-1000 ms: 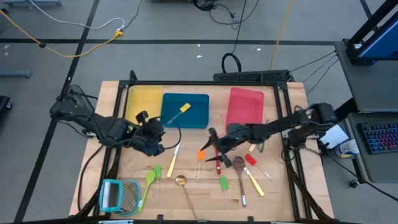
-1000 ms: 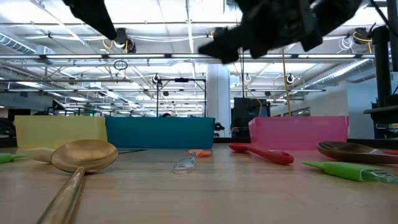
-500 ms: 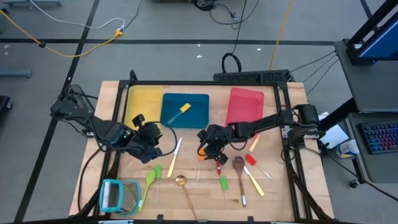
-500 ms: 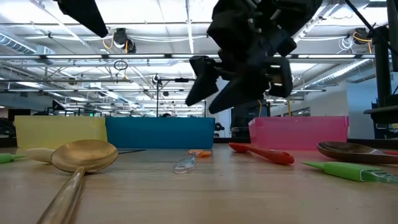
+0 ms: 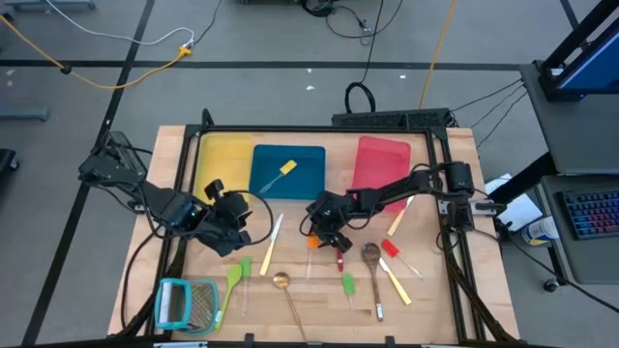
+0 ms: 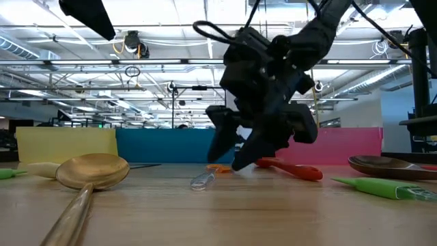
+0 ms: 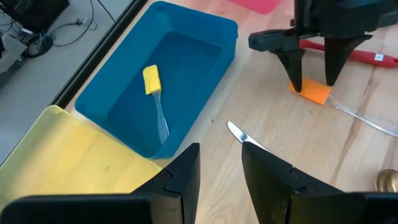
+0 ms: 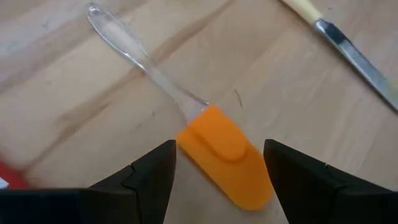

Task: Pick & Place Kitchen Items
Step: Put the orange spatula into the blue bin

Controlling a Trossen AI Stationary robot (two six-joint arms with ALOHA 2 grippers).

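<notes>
Right wrist view: spread right end effector (image 8: 214, 180) straddling unlabelled orange spatula (image 8: 225, 156); left end effector (image 7: 221, 177) parted.

Wooden surface (image 5: 290, 319), pale planks. Right end effector (image 5: 322, 235) low over mid-surface, fingers apart either side of the orange spatula (image 8: 227, 155), which lies flat with a clear handle. Beyond it, along the far edge: yellow tray (image 5: 224, 155), blue tray (image 5: 288, 170), red tray (image 5: 381, 160). Just beside it: red spoon (image 5: 340, 256). Toward the near edge: brass spoon (image 5: 281, 283), wooden spoon (image 5: 371, 255), green spatula (image 5: 235, 278). Cream-handled knife (image 5: 274, 238) between it and the left end effector (image 5: 232, 230). Teal-framed grater (image 5: 186, 304) at the near corner, well apart.
</notes>
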